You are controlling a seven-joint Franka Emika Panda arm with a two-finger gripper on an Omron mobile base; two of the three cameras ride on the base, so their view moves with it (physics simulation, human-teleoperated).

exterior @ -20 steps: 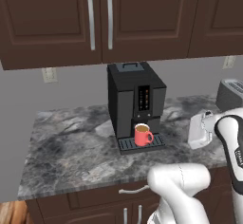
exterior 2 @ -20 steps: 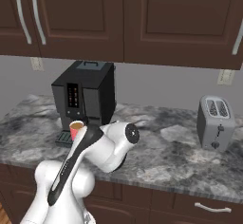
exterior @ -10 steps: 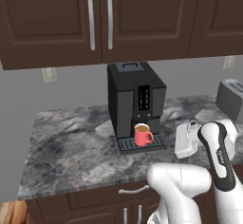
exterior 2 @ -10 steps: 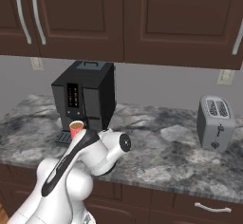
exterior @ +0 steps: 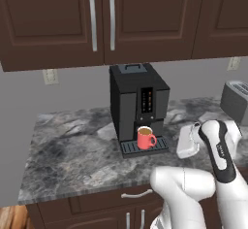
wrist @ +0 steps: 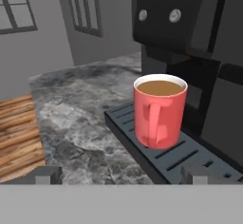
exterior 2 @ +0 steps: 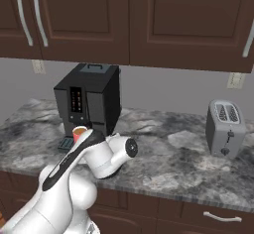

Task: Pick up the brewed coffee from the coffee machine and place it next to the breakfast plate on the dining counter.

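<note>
Item: red mug [wrist: 159,110] w/ coffee, upright on coffee machine [exterior: 137,106] drip tray; gripper [wrist: 121,175] now swung closer, jaws fully apart, empty, approach underway, pickup pending.

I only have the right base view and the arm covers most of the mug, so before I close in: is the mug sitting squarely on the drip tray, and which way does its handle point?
Observer: In the hand view the red mug stands upright on the slotted drip tray, handle facing the camera.
Operator: Are the fingers around it yet?
Observer: No. The gripper is open, and the mug sits ahead of the fingertips, apart from them.
Operator: Anything beside the machine on its far side from me?
Observer: The left base view shows bare marbled counter there, up to the wall outlet.
</note>
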